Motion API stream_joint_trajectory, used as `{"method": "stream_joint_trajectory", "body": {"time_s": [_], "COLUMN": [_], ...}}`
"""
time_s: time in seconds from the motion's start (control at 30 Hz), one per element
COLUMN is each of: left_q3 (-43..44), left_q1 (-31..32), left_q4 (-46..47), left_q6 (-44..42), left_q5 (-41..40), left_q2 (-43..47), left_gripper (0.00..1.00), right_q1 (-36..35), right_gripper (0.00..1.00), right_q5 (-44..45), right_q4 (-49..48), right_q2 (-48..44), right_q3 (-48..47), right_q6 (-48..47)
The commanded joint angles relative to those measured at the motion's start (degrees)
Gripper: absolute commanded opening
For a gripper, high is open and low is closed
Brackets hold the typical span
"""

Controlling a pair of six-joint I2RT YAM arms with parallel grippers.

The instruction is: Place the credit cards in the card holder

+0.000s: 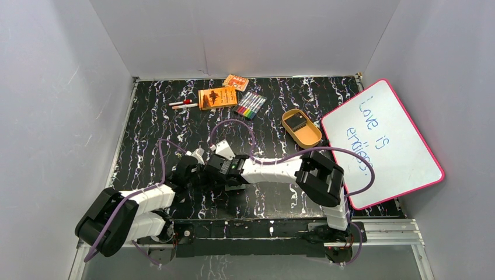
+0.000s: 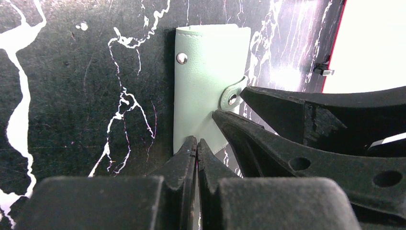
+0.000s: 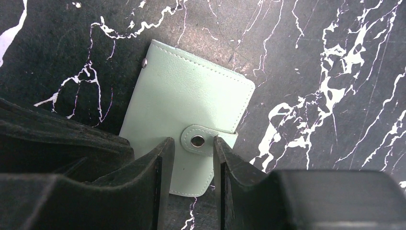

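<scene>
Left hand (image 2: 195,143) pinched shut at card holder (image 2: 206,72) edge, right hand (image 3: 192,140) half-open, empty; holder's snapped, no cards in.

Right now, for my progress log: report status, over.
Left jaws shut at edge of sage-green snap-tab card holder. Right jaws open, straddling its snap tab. Holder folded shut; dark flat card in tan oval tray. Nothing else on the holder.

left hand (image 2: 196,144) fingers pressed together; right hand (image 3: 192,142) fingers parted; hands nearly touching.
</scene>
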State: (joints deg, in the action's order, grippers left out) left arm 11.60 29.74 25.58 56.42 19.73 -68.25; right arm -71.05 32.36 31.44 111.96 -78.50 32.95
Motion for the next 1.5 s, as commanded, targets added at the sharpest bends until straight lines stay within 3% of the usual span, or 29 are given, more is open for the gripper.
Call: {"method": "stream_joint_trajectory", "body": {"time_s": [0.0,0.63,0.77,1.47], "left_q3": [-1.31,-1.66,-1.60,-0.35], "left_q1": [0.15,0.15,0.15,0.15], "left_q4": [-1.25,-1.61,-1.72,-2.91], "left_q6": [-0.61,-0.44,-0.30,-1.05], "left_q5": [-0.97,-1.27,-1.43,-3.28], "left_q2": [0.31,0.14,-0.19,-3.76], "left_gripper": [0.00,0.00,0.00,0.00], "right_q1": [-0.73,-0.85,-0.84,2.27], "right_gripper": [0.42,0.11,0.00,0.00], "right_q5": [4.34,7.08,7.54,3.92], "right_q4": [3.32,3.52,3.30,1.58], "right_q2": [1.62,-0.77,-1.66,-11.33], "right_q3": [-2.07,-0.43,0.16,8.02], "right_q6": [-0.67,-0.61,-0.41,7.30]}}
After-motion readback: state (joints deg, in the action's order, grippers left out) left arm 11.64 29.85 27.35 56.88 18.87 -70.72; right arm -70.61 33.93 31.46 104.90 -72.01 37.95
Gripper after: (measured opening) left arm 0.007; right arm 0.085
